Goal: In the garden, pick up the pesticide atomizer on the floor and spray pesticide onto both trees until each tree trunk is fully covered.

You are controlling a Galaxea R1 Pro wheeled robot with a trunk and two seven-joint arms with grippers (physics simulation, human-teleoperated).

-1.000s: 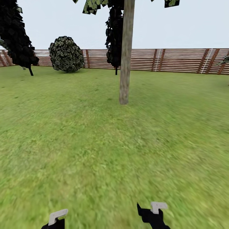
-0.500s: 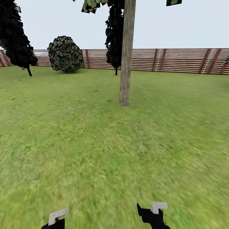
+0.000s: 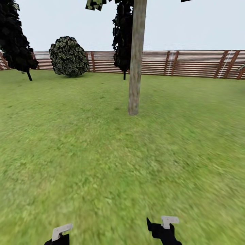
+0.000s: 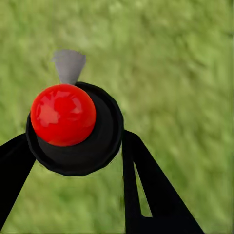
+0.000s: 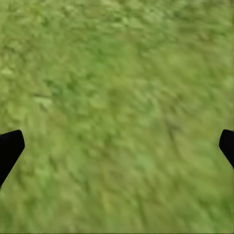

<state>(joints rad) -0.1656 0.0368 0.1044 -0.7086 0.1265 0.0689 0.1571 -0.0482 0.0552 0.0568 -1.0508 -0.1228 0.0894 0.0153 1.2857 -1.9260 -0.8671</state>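
A tall tree trunk (image 3: 134, 68), mottled grey-brown, rises from the lawn straight ahead, several metres off; its ragged foliage (image 3: 95, 4) is cut by the frame's top. In the left wrist view my left gripper (image 4: 78, 156) has its black fingers (image 4: 146, 195) shut around the pesticide atomizer (image 4: 92, 141), a dark round body seen end-on with a red dome and a light grey nozzle (image 4: 68, 66). My right gripper (image 5: 117, 146) hangs open over bare grass, fingertips (image 5: 9, 146) far apart. Both grippers, left (image 3: 58, 236) and right (image 3: 165, 229), sit low at the head view's bottom edge.
A brown slatted fence (image 3: 190, 63) closes the lawn at the back. A round bush (image 3: 69, 56) and a dark tree (image 3: 17, 37) stand at the far left, and a slim dark tree (image 3: 122, 37) stands behind the trunk. Open grass (image 3: 102, 153) lies between me and the trunk.
The whole view has shifted a little: the trunk's foot sits slightly nearer and lower and the fence slightly higher, so the camera has moved forward. Both grippers hold the same places in the picture.
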